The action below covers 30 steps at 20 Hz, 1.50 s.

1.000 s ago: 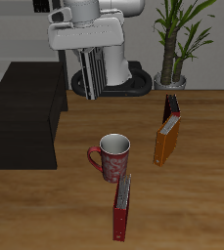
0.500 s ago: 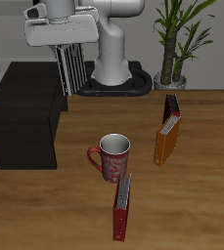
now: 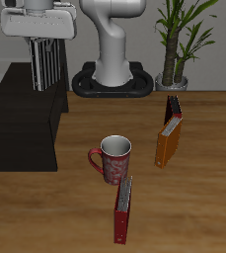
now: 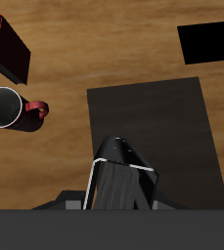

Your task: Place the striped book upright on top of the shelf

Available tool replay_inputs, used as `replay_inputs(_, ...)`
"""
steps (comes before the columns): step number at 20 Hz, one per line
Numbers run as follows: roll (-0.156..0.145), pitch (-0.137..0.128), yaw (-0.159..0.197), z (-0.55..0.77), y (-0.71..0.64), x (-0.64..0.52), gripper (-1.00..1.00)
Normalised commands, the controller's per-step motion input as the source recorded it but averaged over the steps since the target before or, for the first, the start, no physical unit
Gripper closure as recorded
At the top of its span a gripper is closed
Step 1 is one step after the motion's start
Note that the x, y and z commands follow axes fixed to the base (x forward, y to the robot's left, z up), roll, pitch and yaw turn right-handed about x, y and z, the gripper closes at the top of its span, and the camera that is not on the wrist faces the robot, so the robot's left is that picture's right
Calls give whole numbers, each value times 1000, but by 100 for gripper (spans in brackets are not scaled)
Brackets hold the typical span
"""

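My gripper [image 3: 46,87] is shut on the striped book [image 3: 47,65], a thin book with grey, white and dark stripes that hangs upright from the fingers. It is held a little above the flat top of the shelf [image 3: 21,121], the low matte black cabinet. In the wrist view the book [image 4: 120,181] shows edge-on over the shelf's black top [image 4: 177,127]. The book's lower edge does not touch the shelf.
A red mug [image 3: 113,158] stands in the middle of the table, also in the wrist view [image 4: 10,108]. A red-edged book [image 3: 123,207] stands near the front edge. An orange book [image 3: 169,140] stands beside a potted plant [image 3: 177,44]. The robot's base [image 3: 113,61] is behind.
My gripper has carried the striped book sideways from near the robot's base, away from the plant, to above the black shelf. Nothing else has moved.
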Motion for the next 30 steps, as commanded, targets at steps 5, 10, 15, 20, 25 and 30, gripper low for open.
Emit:
replay_inputs(5,-74,-2,-44,-19,-394,-25,100)
replay_inputs(10,-25,24,-54,-110,-220,24,100)
replay_inputs(15,28,35,-18,-186,34,50,100)
replay_inputs(20,-19,24,-19,-113,-24,42,100)
replay_inputs(25,-50,25,-2,-118,-11,47,-100)
replay_inputs(30,-18,-7,0,7,21,-9,-100)
